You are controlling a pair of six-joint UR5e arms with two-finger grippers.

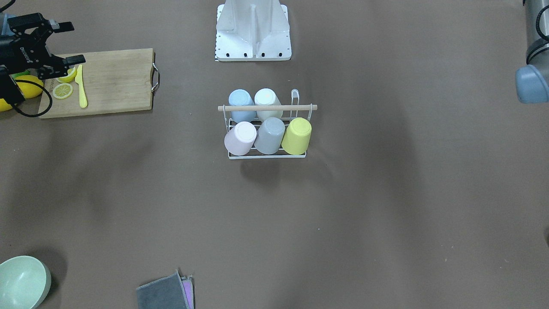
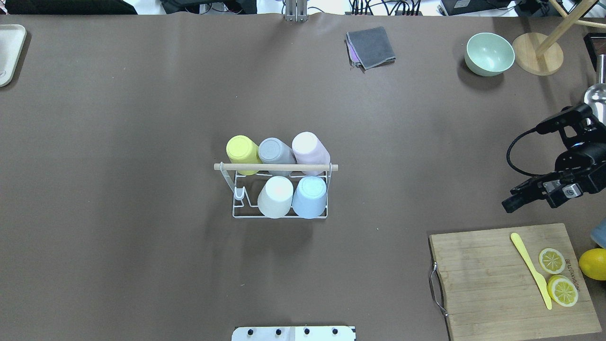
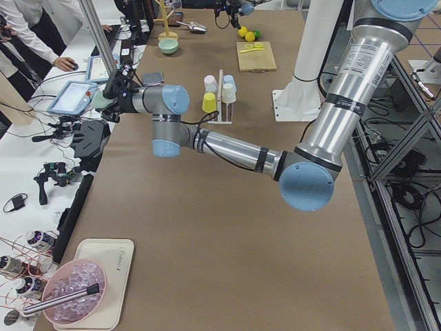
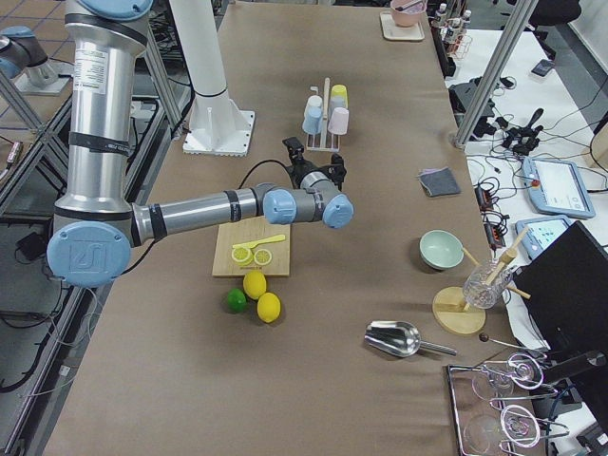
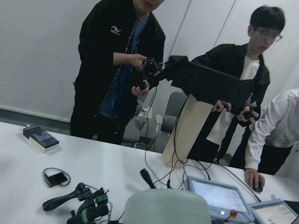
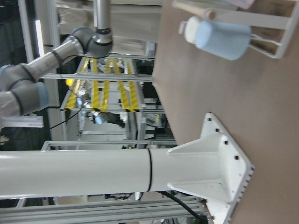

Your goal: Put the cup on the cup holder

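The white wire cup holder (image 2: pixel 234 211) with its wooden dowel handle (image 2: pixel 274 166) stands mid-table, and also shows in the front view (image 1: pixel 266 157). Five cups sit upside down on its prongs: yellow (image 2: pixel 241 150), grey (image 2: pixel 274 150), pink (image 2: pixel 310 147), white (image 2: pixel 275 196) and blue (image 2: pixel 310 196). One prong (image 2: pixel 240 193) next to the white cup is bare. My right gripper (image 2: pixel 523 166) is open and empty, hovering far right of the holder, above the cutting board's far edge (image 1: pixel 73 43). My left gripper (image 3: pixel 114 89) shows only in the left side view, beyond the table's far edge; it holds a cup.
A wooden cutting board (image 2: pixel 483 279) with lemon slices (image 2: pixel 551 260) and a yellow knife (image 2: pixel 530 267) lies at the near right. A green bowl (image 2: pixel 489 53), a wooden stand (image 2: pixel 537 59) and a grey cloth (image 2: pixel 371 46) sit at the far edge. The robot base (image 1: pixel 253 32) stands in front of the holder.
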